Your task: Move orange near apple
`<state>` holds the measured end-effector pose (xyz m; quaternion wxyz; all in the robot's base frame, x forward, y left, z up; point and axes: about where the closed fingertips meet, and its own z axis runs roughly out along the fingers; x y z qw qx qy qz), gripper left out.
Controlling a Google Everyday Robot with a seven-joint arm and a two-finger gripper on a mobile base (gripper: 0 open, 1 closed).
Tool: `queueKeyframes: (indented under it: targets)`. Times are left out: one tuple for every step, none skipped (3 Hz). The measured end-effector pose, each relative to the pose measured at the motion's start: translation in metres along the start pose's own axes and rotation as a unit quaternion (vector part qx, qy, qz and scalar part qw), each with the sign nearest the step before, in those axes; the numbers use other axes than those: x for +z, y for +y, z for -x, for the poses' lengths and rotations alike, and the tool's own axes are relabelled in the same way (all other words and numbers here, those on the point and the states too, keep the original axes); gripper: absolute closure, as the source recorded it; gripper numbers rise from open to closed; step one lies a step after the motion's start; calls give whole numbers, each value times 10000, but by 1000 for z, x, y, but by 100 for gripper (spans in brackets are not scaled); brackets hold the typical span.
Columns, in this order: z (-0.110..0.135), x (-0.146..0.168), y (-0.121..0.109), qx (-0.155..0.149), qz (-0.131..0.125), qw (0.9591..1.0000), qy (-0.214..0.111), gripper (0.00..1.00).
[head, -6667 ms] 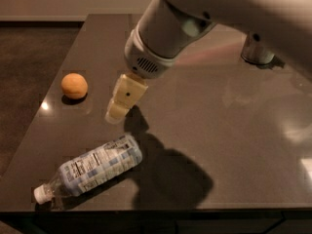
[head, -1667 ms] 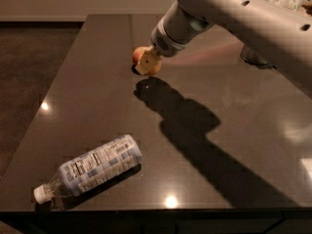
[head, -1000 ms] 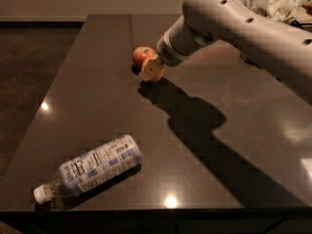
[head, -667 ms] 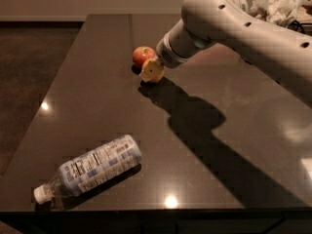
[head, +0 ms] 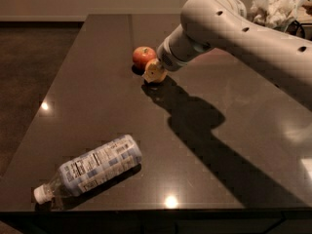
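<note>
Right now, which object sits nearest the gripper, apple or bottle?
The red apple, right beside the gripper; the water bottle lies on its side far off, by the near edge.

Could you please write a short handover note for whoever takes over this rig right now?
End effector: low over the table, right beside the apple on its camera-near side. Grip state unclear.
Orange: not seen lying anywhere on the table. It is probably hidden at the end effector, but that is unconfirmed.
Done: the end effector is at the apple, so the carry looks nearly complete.
Left: confirm the orange rests next to the apple, then make sure the gripper is fully open and withdraw.
Note: a plastic bottle lies on its side near the front edge, away from the work.
</note>
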<state>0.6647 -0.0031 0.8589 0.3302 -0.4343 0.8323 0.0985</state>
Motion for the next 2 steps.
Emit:
queueKeyframes:
  targets:
    - [1,1,1,-4,14,10000,2,4]
    - [1,2,2,-8,21,10000,5,0]
